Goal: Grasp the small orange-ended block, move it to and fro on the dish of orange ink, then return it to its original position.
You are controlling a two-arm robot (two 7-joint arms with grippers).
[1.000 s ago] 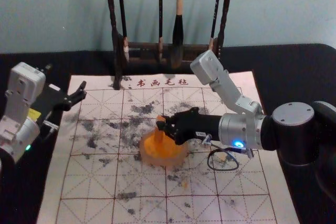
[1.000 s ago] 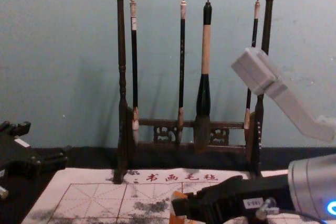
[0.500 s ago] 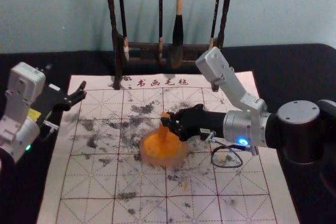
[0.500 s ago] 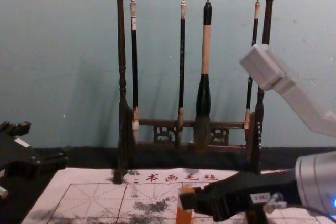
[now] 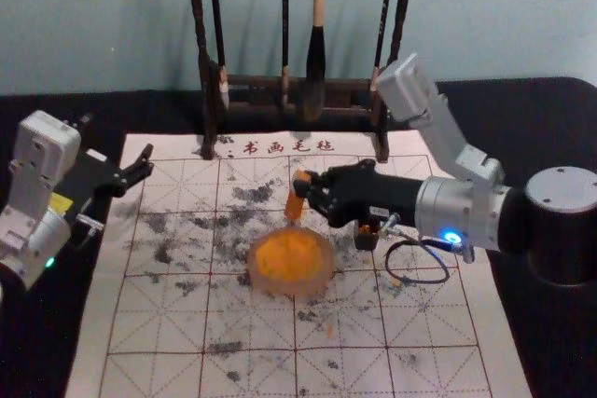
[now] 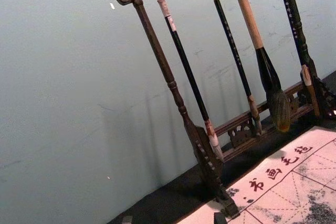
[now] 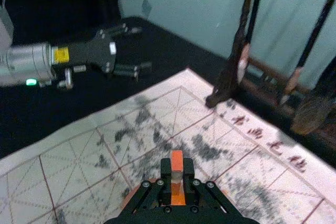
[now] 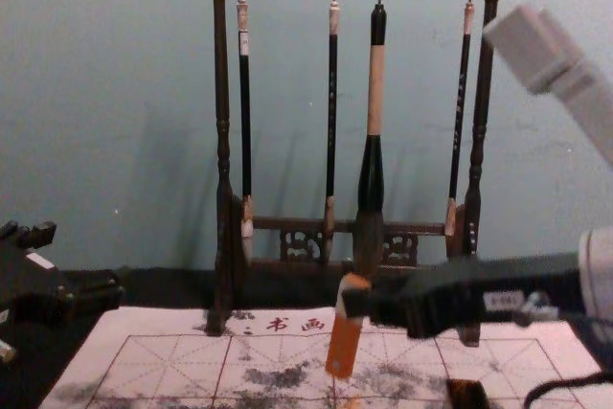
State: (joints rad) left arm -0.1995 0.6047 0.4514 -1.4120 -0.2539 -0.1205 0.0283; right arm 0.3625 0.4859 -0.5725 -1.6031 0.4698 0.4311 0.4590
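Note:
In the head view my right gripper (image 5: 312, 191) is shut on the orange-ended block (image 5: 296, 198), tilted and held just beyond the dish of orange ink (image 5: 290, 261). The chest view has the block (image 8: 344, 344) hanging from the gripper (image 8: 352, 302), above the mat. In the right wrist view the block (image 7: 177, 162) stands between the closed fingers of my right gripper (image 7: 177, 178), with part of the dish hidden behind them. My left gripper (image 5: 143, 171) is parked open at the mat's left edge.
A small dark holder with an orange top (image 5: 367, 236) stands under my right arm. At the back is a rack (image 5: 252, 90) with several hanging brushes. A patterned felt mat (image 5: 168, 323) covers the middle of the black table.
My right gripper has risen and moved back and to the right, lifting the block off the dish. The dark holder has come into view below the arm. The left arm is still.

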